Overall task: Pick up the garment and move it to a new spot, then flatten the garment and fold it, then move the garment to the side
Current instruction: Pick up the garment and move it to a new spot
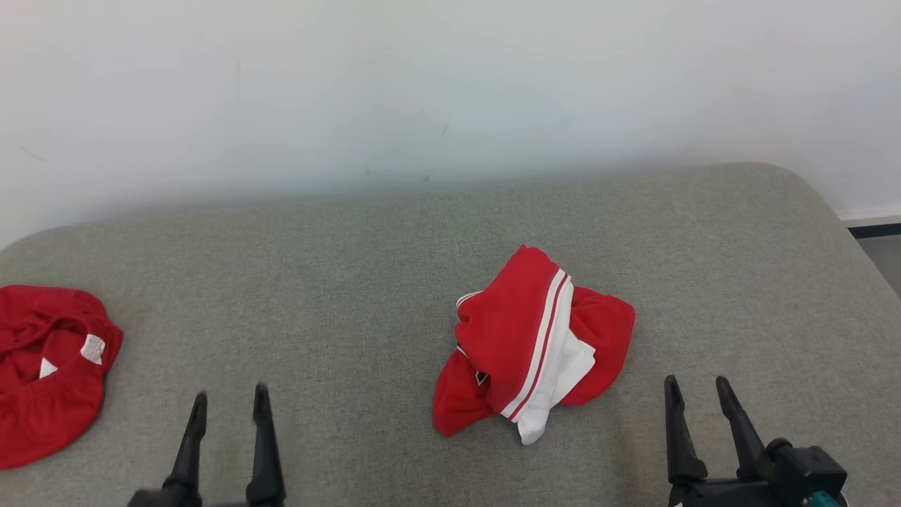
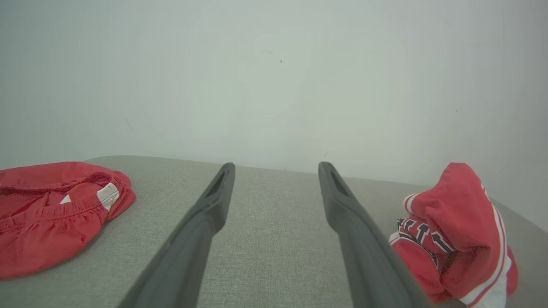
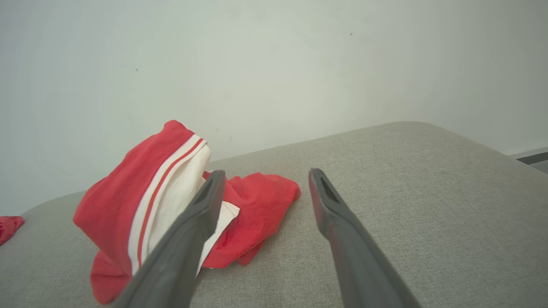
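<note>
Jaws on both arms stand spread wide and empty. The left gripper (image 1: 231,394) sits over bare surface and the right gripper (image 1: 697,384) near the garment's right flank, neither touching it.

Subject: the garment (image 1: 524,331), red with a white panel and red-and-white striping, lies crumpled in a loose mound right of centre on the counter (image 1: 338,282), between the two grippers. One fold stands up as a peak. The left wrist view shows dark lettering on its lower side.

Assessment: it appears to be a light, soft sports knit with no stiffness. It should sag and trail when lifted, and smooth cloth may slip from a shallow pinch. The raised striped fold offers the clearest purchase for the lift. Its hems and corners are buried, so where to hold for flattening cannot be told yet.

Surroundings: a second red garment (image 1: 49,373) with a white label lies well apart at the counter's left end. A plain pale wall (image 1: 450,84) stands behind.
</note>
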Robot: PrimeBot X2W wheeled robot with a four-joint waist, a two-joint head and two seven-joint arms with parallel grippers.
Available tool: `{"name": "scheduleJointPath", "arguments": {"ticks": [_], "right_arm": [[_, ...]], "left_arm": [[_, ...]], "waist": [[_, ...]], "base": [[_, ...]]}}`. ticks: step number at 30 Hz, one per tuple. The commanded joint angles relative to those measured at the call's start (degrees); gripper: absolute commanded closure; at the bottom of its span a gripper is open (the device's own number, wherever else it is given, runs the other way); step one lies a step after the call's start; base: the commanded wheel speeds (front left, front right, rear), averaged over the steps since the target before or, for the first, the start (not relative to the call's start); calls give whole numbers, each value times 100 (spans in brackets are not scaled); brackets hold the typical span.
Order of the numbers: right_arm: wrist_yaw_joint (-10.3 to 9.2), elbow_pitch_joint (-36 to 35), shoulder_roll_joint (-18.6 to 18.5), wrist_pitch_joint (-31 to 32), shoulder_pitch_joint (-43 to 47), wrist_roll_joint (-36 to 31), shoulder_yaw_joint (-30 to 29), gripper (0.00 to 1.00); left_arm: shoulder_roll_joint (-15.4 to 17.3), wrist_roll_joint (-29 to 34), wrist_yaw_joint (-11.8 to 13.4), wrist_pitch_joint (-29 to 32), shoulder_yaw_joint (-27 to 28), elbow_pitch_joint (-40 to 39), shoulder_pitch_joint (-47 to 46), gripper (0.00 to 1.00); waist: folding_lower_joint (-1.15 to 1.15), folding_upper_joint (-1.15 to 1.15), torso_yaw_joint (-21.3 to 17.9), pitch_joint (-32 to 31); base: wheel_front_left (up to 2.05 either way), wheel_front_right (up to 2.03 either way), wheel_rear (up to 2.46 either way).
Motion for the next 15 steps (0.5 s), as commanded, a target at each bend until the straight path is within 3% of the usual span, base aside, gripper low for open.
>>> {"name": "scheduleJointPath", "arguments": {"ticks": [1,7,15], "right_arm": [[-12,-1,10,-3,110,-101,10,0],[-12,43,8,-3,308,-335,65,0],[-12,134,9,-3,446,-477,107,0]], "left_arm": [[-26,239,-71,-17,125,-12,215,0],[-60,828,-229,-18,365,269,637,0],[-92,864,-369,-19,533,614,766,0]], "waist": [[0,0,11,-17],[0,0,27,-54],[0,0,14,-42]], "base": [[0,0,0],[0,0,0],[0,0,0]]}}
